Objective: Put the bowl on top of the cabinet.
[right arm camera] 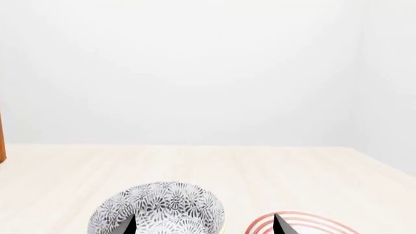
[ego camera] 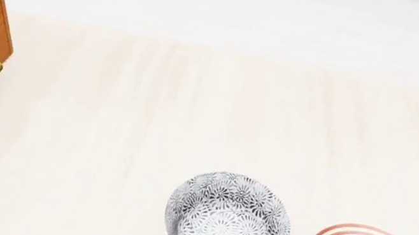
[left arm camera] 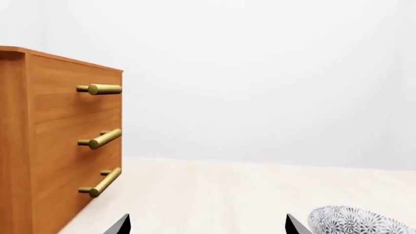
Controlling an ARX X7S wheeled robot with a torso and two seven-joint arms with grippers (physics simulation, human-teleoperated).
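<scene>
Bright, even, diffuse sim light w/ no clear source, almost no cast shadows, soft sheen on the brass handles point(left arm camera: 101, 89), pale wall nearly washed out, all 3 views sharp, no blur or edge distortion.

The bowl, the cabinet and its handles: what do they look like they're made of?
The bowl looks like glazed ceramic: white with a grey-black floral print inside and out, though a render leaves that open. The cabinet looks like orange-brown wood, with visible grain lines and a smooth finish. Its handles look like brass or similar metal: golden, cylindrical, with a soft sheen.
</scene>
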